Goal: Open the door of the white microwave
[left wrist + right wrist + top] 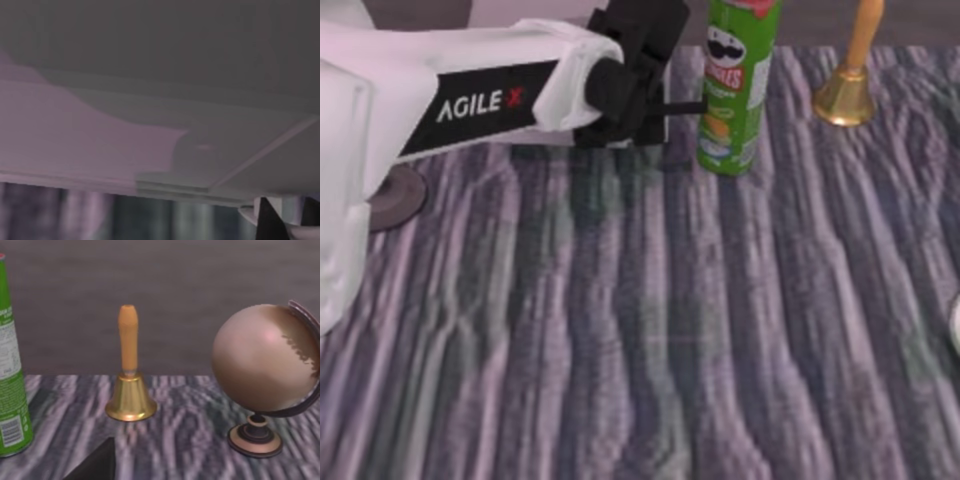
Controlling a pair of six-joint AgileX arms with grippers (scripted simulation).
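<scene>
While left gripper (pixel 695 105) nears Pringles can (pixel 735 85) (microwave partly hidden).

I work in a rendered tabletop scene, not a real room: the desk (pixel 650 340) fills the frame with a smeared purple-grey wood-grain texture. Along its upper edge stand unrelated props: a green Pringles can (pixel 735 90), a brass bell (pixel 848 75), and a globe (pixel 265 375). A flat, featureless grey backdrop sits behind them.
</scene>
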